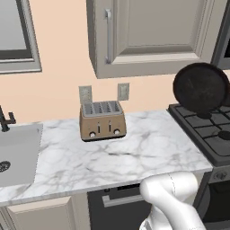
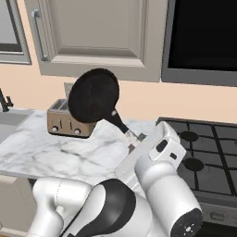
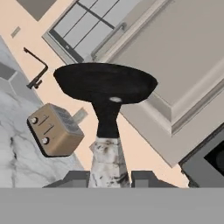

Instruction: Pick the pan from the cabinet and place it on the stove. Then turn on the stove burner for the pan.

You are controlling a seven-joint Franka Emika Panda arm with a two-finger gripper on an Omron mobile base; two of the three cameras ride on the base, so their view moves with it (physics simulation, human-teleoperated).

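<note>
The round black pan (image 3: 105, 83) hangs in the air, tilted steeply, with its long handle (image 3: 107, 148) running down between my fingers. My gripper (image 3: 109, 177) is shut on the handle's pale end. In the left base view the pan (image 1: 201, 86) hovers over the left rear of the black stove (image 1: 204, 132). In the right base view the pan (image 2: 94, 96) sits in front of the toaster, with the gripper (image 2: 134, 139) below it and the stove (image 2: 208, 143) to the right. The taupe cabinet (image 1: 148, 36) above the counter has its door closed.
A bronze toaster (image 1: 102, 120) stands at the back of the marble counter (image 1: 134, 152). A sink (image 1: 15, 152) with a dark faucet (image 1: 5, 119) lies at the left. A dark appliance (image 2: 203, 37) hangs above the stove.
</note>
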